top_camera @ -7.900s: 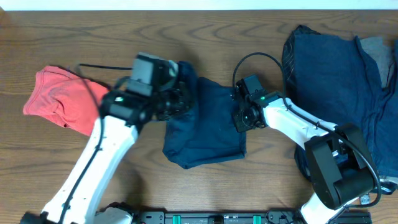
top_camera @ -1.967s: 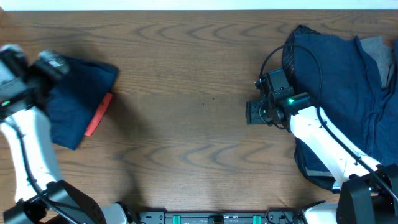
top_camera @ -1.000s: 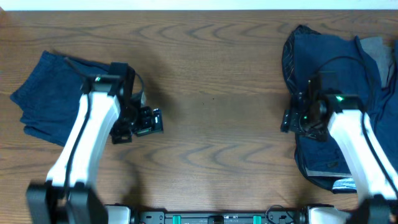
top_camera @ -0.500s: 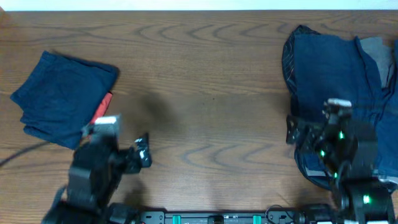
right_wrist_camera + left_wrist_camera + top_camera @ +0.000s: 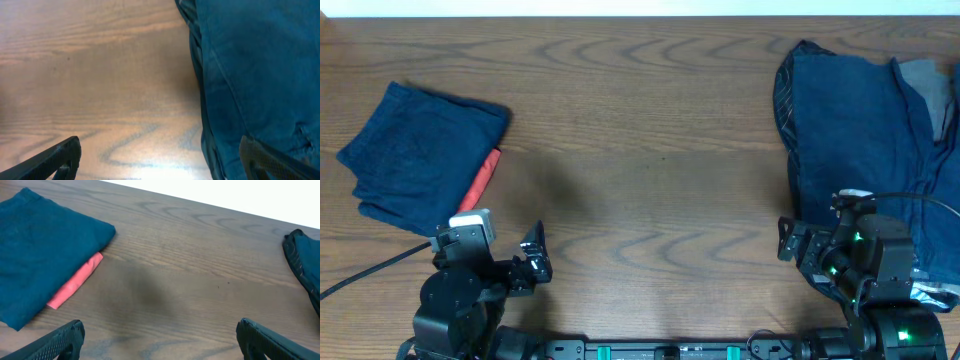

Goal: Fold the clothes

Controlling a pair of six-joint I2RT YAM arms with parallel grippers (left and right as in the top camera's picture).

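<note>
While both wrist cameras show fingers spread wide and empty — left gripper (image 5: 159,326), right gripper (image 5: 159,142) — only overhead catches the grey cloth (image 5: 922,76) at the unfolded blue pile's (image 5: 855,130) far edge; folded navy garment (image 5: 415,155) over a red garment (image 5: 485,179), far left.

Black left arm (image 5: 455,300) with white cap (image 5: 470,222), black right arm (image 5: 875,270) with green lights (image 5: 837,268), black cable (image 5: 375,268)

Even bright light, soft shadows on table (image 5: 660,120), pics sharp.
</note>
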